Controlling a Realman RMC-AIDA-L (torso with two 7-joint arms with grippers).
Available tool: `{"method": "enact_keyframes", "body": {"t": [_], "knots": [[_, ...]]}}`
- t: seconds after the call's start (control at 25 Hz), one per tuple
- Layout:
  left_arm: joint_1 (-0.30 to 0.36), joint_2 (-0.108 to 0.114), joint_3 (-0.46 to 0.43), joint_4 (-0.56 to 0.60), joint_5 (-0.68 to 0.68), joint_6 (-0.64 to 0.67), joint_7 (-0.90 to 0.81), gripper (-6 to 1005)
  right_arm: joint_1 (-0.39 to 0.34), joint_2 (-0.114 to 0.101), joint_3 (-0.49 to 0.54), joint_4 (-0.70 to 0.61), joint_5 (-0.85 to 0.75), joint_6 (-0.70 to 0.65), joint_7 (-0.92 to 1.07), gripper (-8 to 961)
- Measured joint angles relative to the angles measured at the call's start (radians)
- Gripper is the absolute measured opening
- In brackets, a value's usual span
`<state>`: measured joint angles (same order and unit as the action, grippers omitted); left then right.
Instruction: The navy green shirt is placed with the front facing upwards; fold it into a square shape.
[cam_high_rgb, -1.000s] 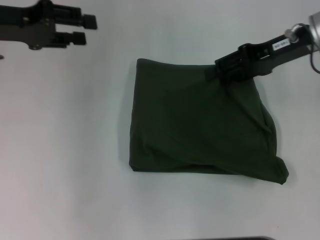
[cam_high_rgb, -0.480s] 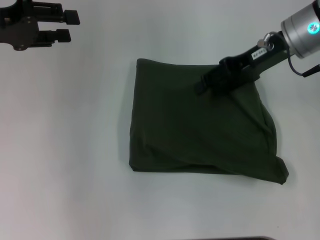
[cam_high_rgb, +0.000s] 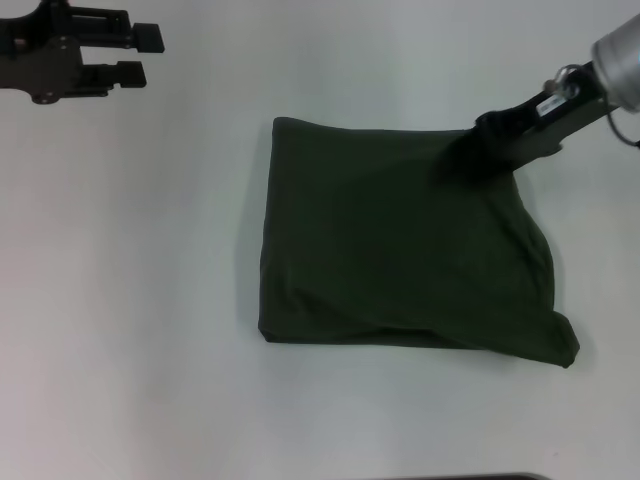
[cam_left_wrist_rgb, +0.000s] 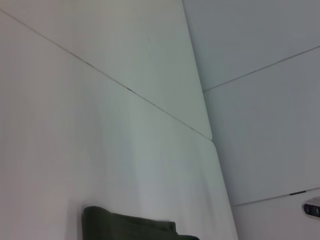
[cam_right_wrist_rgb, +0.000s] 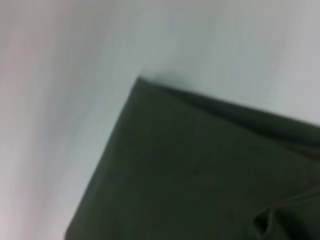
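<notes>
The navy green shirt (cam_high_rgb: 400, 260) lies folded into a rough square in the middle of the white table, plain dark green side up, with its near right corner bulging outward. My right gripper (cam_high_rgb: 452, 160) hovers over the shirt's far right corner, dark against the cloth. My left gripper (cam_high_rgb: 140, 53) is off at the far left of the table, well away from the shirt, open and holding nothing. The left wrist view catches only an edge of the shirt (cam_left_wrist_rgb: 130, 227). One corner of the folded shirt (cam_right_wrist_rgb: 200, 175) fills much of the right wrist view.
The white table (cam_high_rgb: 130, 300) surrounds the shirt on all sides. A dark edge (cam_high_rgb: 480, 477) shows at the very front of the head view. Thin seams (cam_left_wrist_rgb: 150, 105) cross the white surface in the left wrist view.
My right gripper reached left over the shirt's far edge, then drew back to the right toward the far right corner. The left arm shifted slightly left. The shirt kept its shape.
</notes>
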<state>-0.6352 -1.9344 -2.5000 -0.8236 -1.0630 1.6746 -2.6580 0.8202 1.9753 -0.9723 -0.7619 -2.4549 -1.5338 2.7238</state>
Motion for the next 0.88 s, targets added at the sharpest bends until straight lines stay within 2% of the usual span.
{"method": "enact_keyframes", "body": {"t": [0.16, 0.68, 0.88], "knots": [[0.001, -0.002, -0.003, 0.002, 0.000, 0.000, 0.001, 568, -0.029, -0.022, 0.021, -0.015, 0.000, 0.012, 0.018, 646], [0.001, -0.004, -0.003, 0.001, 0.000, -0.002, 0.008, 568, -0.042, -0.048, 0.101, -0.035, -0.019, -0.061, -0.003, 645], [0.005, -0.005, -0.006, 0.002, 0.000, -0.003, 0.010, 568, -0.053, -0.075, 0.104, -0.044, -0.032, -0.083, 0.004, 646]]}}
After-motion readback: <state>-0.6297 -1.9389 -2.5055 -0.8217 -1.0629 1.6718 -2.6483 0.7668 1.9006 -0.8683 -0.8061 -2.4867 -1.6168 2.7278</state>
